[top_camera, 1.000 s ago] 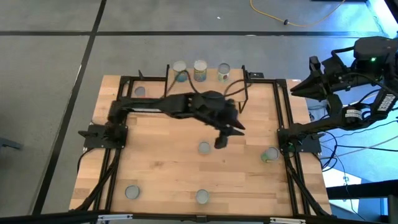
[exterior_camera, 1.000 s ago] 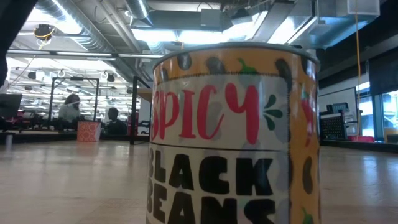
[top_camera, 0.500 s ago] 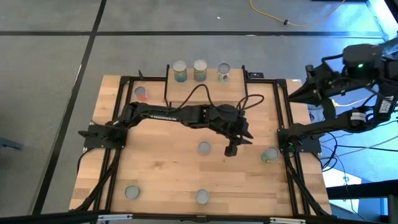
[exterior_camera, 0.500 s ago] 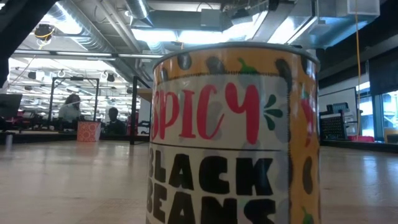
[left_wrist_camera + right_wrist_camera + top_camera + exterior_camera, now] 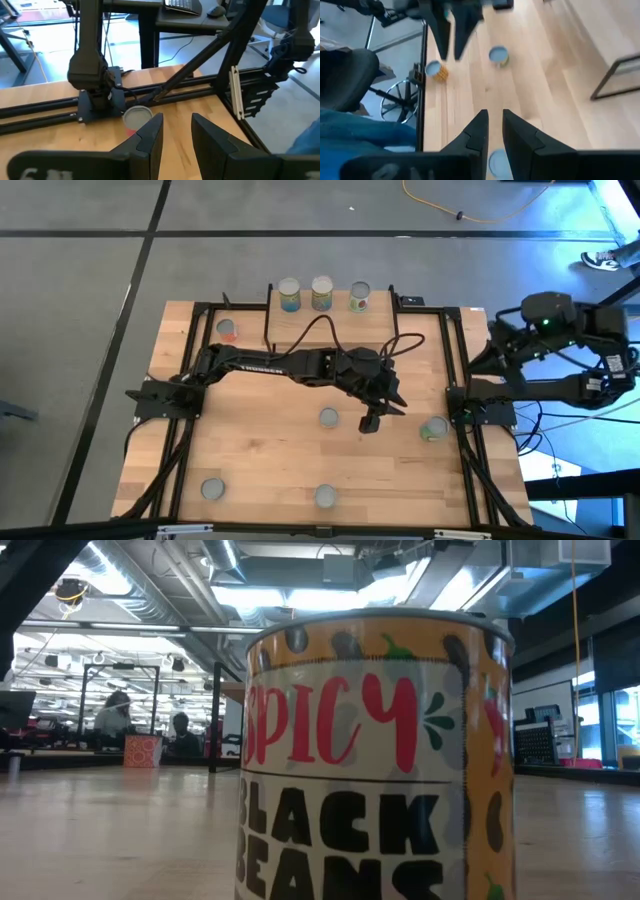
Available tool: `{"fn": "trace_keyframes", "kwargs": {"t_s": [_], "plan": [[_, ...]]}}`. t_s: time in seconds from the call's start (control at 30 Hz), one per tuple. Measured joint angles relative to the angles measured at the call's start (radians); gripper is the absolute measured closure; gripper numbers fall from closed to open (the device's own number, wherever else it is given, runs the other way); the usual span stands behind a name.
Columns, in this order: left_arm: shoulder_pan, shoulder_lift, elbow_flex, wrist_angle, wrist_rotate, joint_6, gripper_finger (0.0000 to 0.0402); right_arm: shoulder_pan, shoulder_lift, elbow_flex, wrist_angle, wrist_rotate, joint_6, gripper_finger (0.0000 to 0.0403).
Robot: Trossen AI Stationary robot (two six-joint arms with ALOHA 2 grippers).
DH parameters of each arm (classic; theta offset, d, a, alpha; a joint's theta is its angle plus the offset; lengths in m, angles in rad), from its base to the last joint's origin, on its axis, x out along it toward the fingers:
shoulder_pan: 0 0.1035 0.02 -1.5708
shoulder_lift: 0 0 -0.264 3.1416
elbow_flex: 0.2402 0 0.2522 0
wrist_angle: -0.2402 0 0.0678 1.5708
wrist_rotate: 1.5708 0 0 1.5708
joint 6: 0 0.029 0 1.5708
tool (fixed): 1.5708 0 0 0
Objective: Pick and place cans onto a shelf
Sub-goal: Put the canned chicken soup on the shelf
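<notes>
Three cans (image 5: pixel 321 293) stand on the shelf's wood top (image 5: pixel 300 320) at the table's far edge. Several more cans stand on the table: one at the middle (image 5: pixel 328 418), one by the right arm's base (image 5: pixel 434 428), one at the far left (image 5: pixel 227 330), and two near the front (image 5: pixel 212 489). My left gripper (image 5: pixel 372 420) is open and empty above the table, between the middle can and the right one. That right can shows ahead of it in the left wrist view (image 5: pixel 136 118). My right gripper (image 5: pixel 493 131) is raised over the table's right edge, empty, with a narrow gap between its fingers.
A yellow can labelled "spicy black beans" (image 5: pixel 375 760) stands at the front edge and fills the low view. Black frame rails (image 5: pixel 462 370) run along the table's sides. The right wrist view shows the shelf's black legs (image 5: pixel 615 75) and a chair (image 5: pixel 345 75) beside the table.
My left gripper has moved a little toward the table's right and near edges as its arm stretched out, then kept still. My right arm has swung and come down toward the table's near side.
</notes>
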Motion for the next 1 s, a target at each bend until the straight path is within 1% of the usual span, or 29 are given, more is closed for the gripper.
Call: {"fn": "trace_keyframes", "kwargs": {"t_s": [0.13, 0.23, 0.27, 0.37, 0.47, 0.53, 0.63, 0.8, 1.0], "plan": [[0.001, 0.000, 0.000, 0.000, 0.007, -0.001, 0.0308, 0.000, -0.057, -0.097, 0.003, -0.003, 0.041, 0.0345], [0.002, 0.000, 0.000, 0.000, 0.006, -0.001, 0.0308, 0.000, -0.099, -0.155, 0.002, -0.058, 0.044, 0.0345], [0.002, 0.000, 0.000, 0.000, 0.006, -0.001, 0.0308, 0.000, -0.109, -0.170, 0.002, -0.060, 0.045, 0.0345], [0.003, 0.000, 0.000, -0.002, 0.006, -0.003, 0.0308, 0.000, -0.134, -0.207, 0.003, -0.056, 0.054, 0.0345], [0.003, 0.000, 0.000, -0.002, 0.007, -0.012, 0.0308, 0.000, -0.144, -0.246, 0.002, -0.022, 0.057, 0.0345], [0.003, -0.006, 0.000, -0.011, 0.007, -0.028, 0.0308, 0.000, -0.144, -0.279, 0.003, 0.001, 0.094, 0.0345], [0.003, -0.019, 0.002, -0.006, 0.006, -0.043, 0.0308, 0.000, -0.144, -0.344, 0.002, 0.031, 0.213, 0.0345], [0.002, -0.041, 0.002, -0.010, 0.006, -0.049, 0.0308, 0.000, -0.144, -0.482, 0.002, 0.028, 0.379, 0.0345], [-0.006, -0.078, 0.001, -0.023, 0.008, -0.058, 0.0308, 0.000, -0.144, -0.649, 0.001, 0.035, 0.389, 0.0345]]}}
